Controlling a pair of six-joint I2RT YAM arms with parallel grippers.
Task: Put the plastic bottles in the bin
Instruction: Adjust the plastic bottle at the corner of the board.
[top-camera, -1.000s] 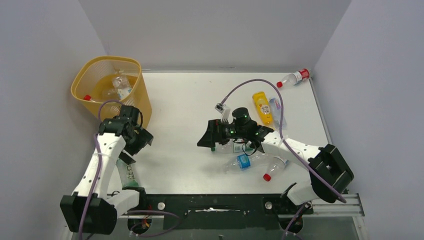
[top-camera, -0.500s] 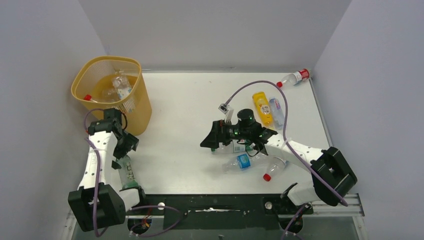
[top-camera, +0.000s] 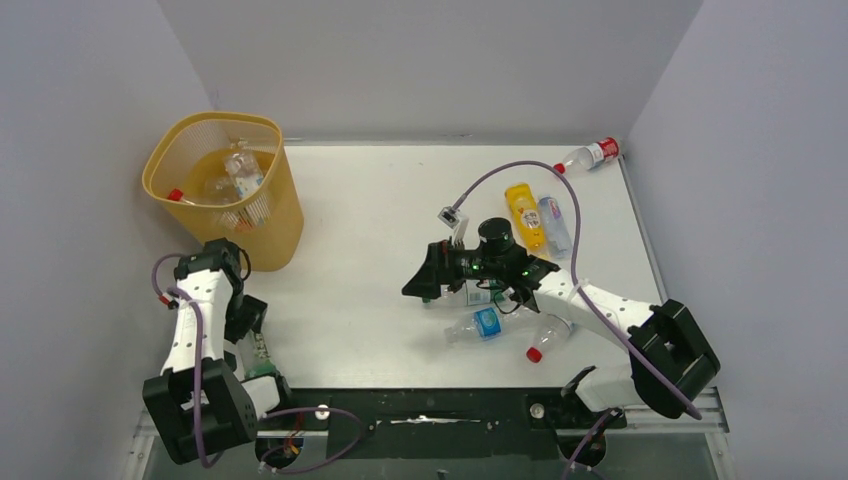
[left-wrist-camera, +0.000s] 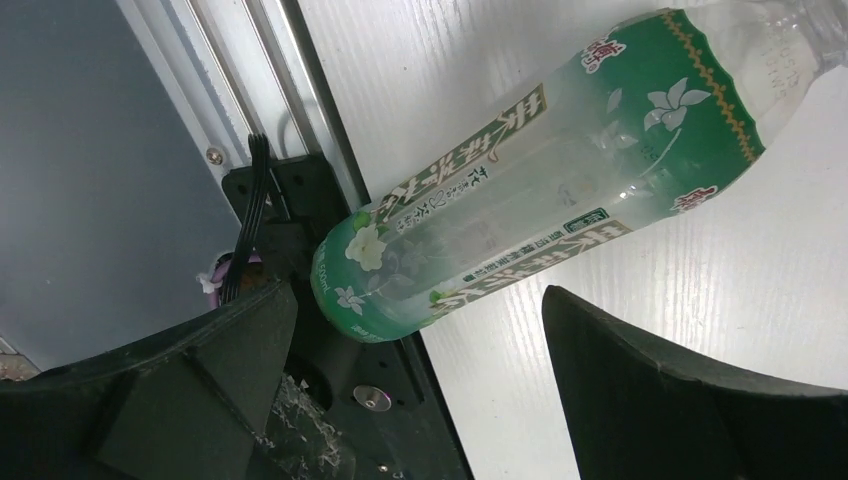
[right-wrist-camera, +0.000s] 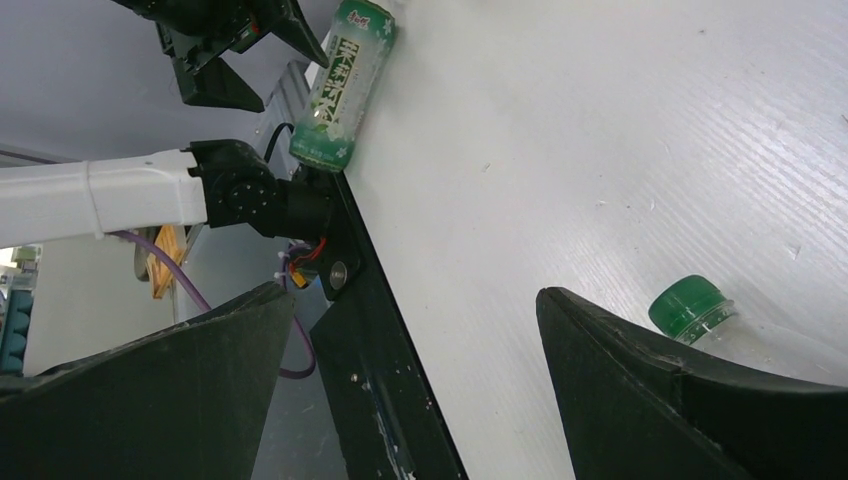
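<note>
At the desk's far left corner stands the yellow bin (top-camera: 272, 228), with a few clear bottles (top-camera: 240, 172) already inside. About seven lie outside it. A green-labelled bottle (left-wrist-camera: 560, 190) rests at the near left edge, between the spread, ungripping fingers of the left hand (left-wrist-camera: 420, 320). The right hand (right-wrist-camera: 415, 300), also spread and empty, hovers mid-desk by a green-capped bottle (right-wrist-camera: 690, 305). Just beside lie a blue-labelled bottle (top-camera: 485, 323) and a red-capped bottle (top-camera: 548, 338). Toward the right edge lie an orange bottle (top-camera: 523, 213) and a clear bottle (top-camera: 553, 225). A red-labelled bottle (top-camera: 590, 155) is in the far right corner.

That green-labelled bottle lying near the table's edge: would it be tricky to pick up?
Probably light: the green-labelled bottle looks empty and see-through. Lying on its round side, it may roll if nudged. Its clear plastic wall would likely dent under a firm squeeze.
</note>
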